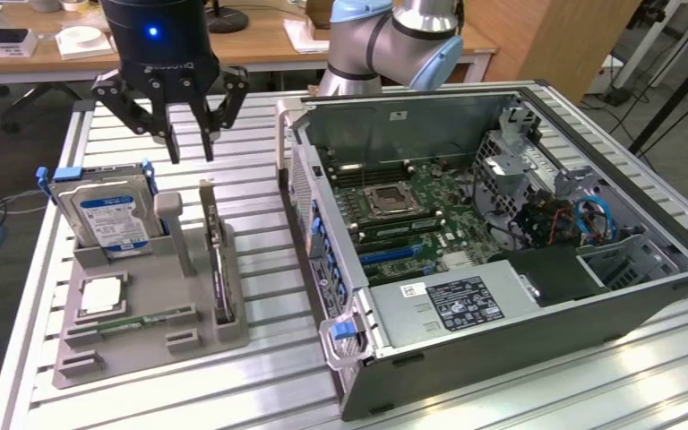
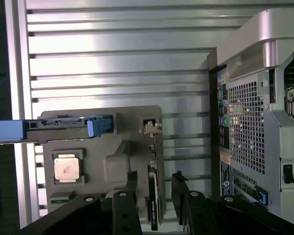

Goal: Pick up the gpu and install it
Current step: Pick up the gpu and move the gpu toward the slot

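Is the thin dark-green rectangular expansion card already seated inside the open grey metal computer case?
No, the expansion card stands on edge in the grey plastic holder tray beside the case, with the black gripper above it.

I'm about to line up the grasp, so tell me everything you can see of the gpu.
The gpu is a thin, flat, dark card standing upright on its long edge in a slot of the grey holder tray. A pale metal bracket caps one end. Only the tray's slot touches it. The open gripper hangs above the card, with a finger to either side of its line, clear of it.
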`<move>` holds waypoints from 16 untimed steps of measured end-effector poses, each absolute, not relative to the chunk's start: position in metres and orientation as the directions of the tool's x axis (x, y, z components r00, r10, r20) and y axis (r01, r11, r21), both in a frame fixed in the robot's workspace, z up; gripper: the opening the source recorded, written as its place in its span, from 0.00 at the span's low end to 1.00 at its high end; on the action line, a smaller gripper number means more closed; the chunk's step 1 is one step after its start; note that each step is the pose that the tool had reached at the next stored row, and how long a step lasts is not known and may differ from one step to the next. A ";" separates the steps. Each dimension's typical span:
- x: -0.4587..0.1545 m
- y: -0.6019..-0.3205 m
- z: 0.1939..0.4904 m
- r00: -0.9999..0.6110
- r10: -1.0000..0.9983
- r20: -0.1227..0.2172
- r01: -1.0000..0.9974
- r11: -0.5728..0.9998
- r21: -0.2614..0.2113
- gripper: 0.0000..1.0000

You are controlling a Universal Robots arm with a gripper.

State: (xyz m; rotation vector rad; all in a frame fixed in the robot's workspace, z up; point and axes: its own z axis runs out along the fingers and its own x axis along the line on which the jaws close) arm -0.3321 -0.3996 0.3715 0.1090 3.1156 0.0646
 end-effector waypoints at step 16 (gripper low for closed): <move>-0.331 -0.413 0.369 -0.997 0.070 -0.022 0.069 0.997 0.041 0.42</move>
